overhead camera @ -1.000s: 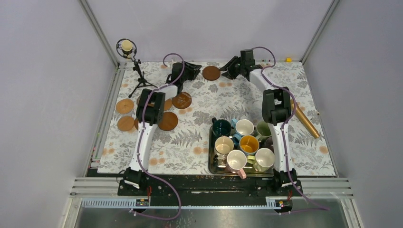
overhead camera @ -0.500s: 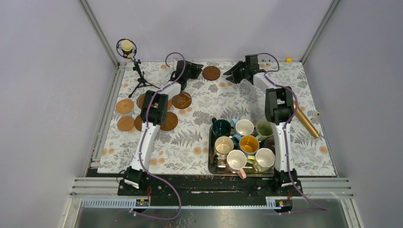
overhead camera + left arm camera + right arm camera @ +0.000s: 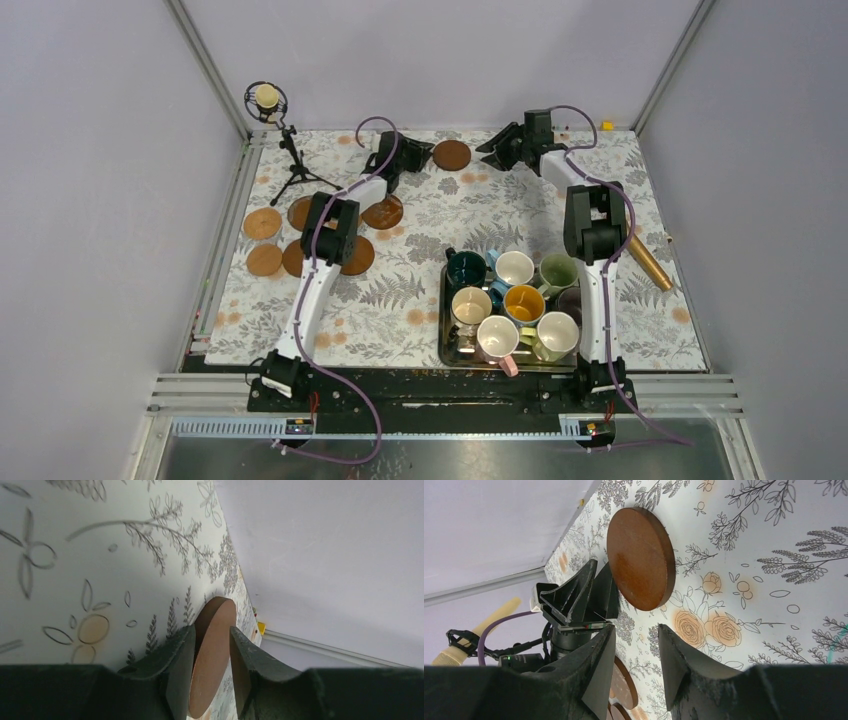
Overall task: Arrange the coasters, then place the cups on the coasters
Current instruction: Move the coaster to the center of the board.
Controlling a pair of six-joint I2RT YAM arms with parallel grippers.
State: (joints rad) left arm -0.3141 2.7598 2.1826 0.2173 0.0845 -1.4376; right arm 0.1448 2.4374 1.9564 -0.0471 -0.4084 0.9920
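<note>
One brown coaster (image 3: 451,155) (image 3: 640,557) lies flat at the back of the table. My left gripper (image 3: 424,155) (image 3: 211,628) is open, its fingers either side of that coaster's (image 3: 212,655) near edge, with a gap along one finger. My right gripper (image 3: 492,148) (image 3: 635,627) hovers just right of it, open with nothing between its fingers. Several more coasters (image 3: 262,222) lie at the left, partly under the left arm. The cups, among them a dark green one (image 3: 466,270) and a white one (image 3: 515,268), stand packed in the steel tray (image 3: 445,345).
A microphone on a tripod (image 3: 268,100) stands at the back left corner. A gold-brown tube (image 3: 645,258) lies by the right arm. A small yellow block (image 3: 606,126) sits at the back right edge. The back wall is close behind both grippers.
Both grippers have shifted to the right along the back of the table. The left fingers have narrowed around the coaster, which has slid slightly right. The right gripper has drawn away from it.
</note>
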